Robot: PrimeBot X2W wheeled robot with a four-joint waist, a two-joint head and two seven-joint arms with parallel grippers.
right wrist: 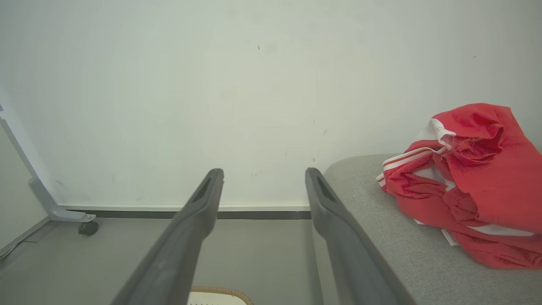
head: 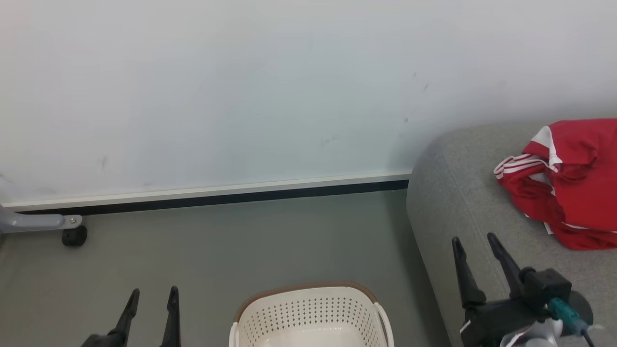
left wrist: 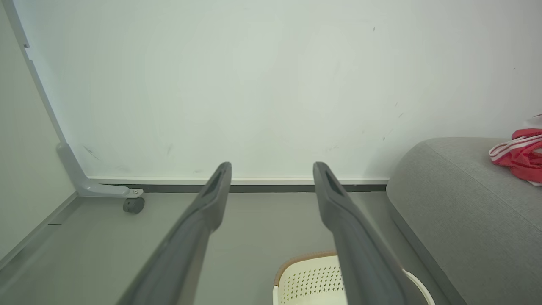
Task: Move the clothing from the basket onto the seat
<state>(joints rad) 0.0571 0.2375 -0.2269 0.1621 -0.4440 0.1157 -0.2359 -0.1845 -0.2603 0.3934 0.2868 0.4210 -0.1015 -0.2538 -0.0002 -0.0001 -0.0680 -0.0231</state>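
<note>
Red clothing (head: 566,185) with white stripes lies crumpled on the grey seat (head: 453,193) at the right; the pile (right wrist: 470,182) rests on the cushion (right wrist: 381,220) in the right wrist view, and its edge (left wrist: 518,154) shows on the sofa (left wrist: 457,199) in the left wrist view. The cream basket (head: 311,315) stands on the floor at the bottom centre, and what I see of its inside holds nothing. Its rim (left wrist: 313,277) shows again low down. My left gripper (head: 153,291) is open over the floor, left of the basket. My right gripper (head: 475,239) is open above the seat's front edge, short of the clothing.
A pale wall (head: 241,96) with a dark skirting strip (head: 217,198) runs behind the grey floor (head: 217,250). A grey frame leg on a black castor (head: 73,236) stands at the far left by the wall.
</note>
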